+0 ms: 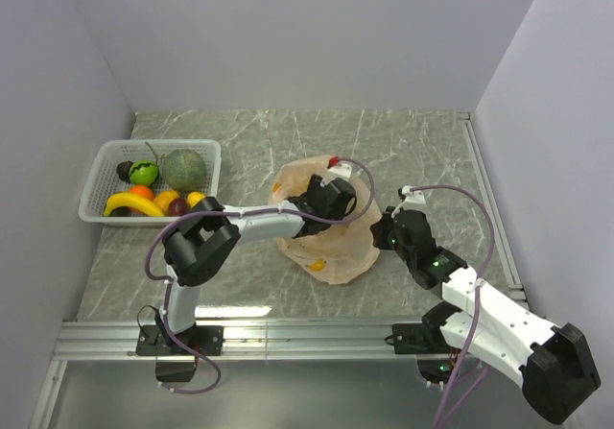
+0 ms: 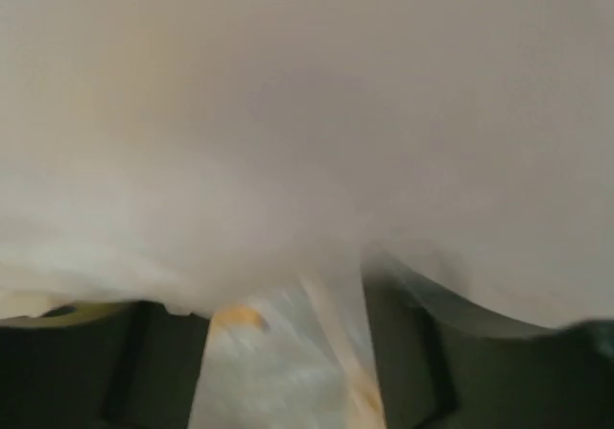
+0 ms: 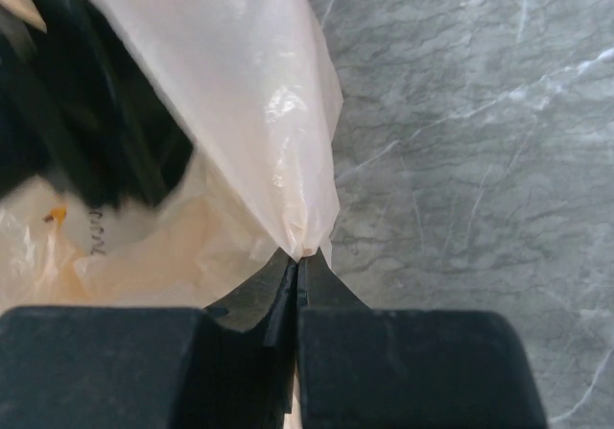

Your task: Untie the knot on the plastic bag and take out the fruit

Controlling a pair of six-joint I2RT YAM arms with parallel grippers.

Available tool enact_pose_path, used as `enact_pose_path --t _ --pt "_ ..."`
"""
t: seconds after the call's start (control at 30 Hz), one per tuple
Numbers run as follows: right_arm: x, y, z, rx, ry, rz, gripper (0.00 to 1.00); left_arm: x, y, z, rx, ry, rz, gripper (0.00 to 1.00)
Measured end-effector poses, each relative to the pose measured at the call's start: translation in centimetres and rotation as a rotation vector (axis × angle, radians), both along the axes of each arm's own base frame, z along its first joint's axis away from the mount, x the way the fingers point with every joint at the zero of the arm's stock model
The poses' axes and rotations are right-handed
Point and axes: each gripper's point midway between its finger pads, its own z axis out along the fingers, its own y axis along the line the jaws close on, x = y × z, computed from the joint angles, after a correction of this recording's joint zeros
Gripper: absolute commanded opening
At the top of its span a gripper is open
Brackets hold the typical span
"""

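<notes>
1. R gripper [image 1: 383,230] [image 3: 299,261]: nearest item, right of centre. Jaws are together, clamped on a pinched edge of the plastic bag [image 1: 336,256]. In the wrist view the film rises taut from the tips
2. Plastic bag [image 3: 249,93]: pale orange, translucent and crumpled. It lies on the table [image 1: 422,151] at centre, between both grippers. A small yellow-orange spot shows through the film; cannot tell what it is
3. L gripper [image 1: 338,201] [image 2: 288,371]: arm reaches from near-left into the bag's far part, with film bunched around the head. Wrist view is blurred. The fingers [image 2: 163,362] stand apart at the base and film covers the tips, but they do not clamp anything
4. Basket [image 1: 94,184]: white, far-left, well apart from the bag. It holds the fruit [image 1: 134,204], i.e. banana, orange, yellow pc and dark purple pc, plus a grey-green melon [image 1: 184,170] and a bright green fruit [image 1: 144,173]
</notes>
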Motion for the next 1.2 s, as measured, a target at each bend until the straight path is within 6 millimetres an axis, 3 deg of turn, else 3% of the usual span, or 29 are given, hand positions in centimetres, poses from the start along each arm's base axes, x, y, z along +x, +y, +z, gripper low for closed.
enact_pose_path --t 0.17,0.33,0.5,0.73,1.03,1.2 --pt "-0.6 0.5 0.3 0.02 0.003 0.031 0.0 4.5 2.8 2.7 -0.03 -0.147 0.173 0.82" --pt "-1.2 1.2 0.8 0.044 0.001 0.074 0.0 7.1 4.2 3.7 -0.069 -0.21 0.244 0.88" --pt "-1.7 1.7 0.4 0.053 0.015 0.103 0.0 8.0 4.3 2.6 -0.067 -0.223 0.25 0.99" --pt "-2.3 2.4 -0.3 0.061 0.044 0.141 0.0 8.7 3.9 1.6 -0.104 -0.202 0.187 0.99" --pt "-2.3 3.5 -1.2 0.055 0.069 0.176 0.0 10.7 1.4 -0.8 -0.145 -0.138 0.096 0.99" --pt "-2.4 4.1 -1.4 0.057 0.072 0.193 0.0 10.9 0.9 -1.7 -0.167 -0.088 0.06 0.99"
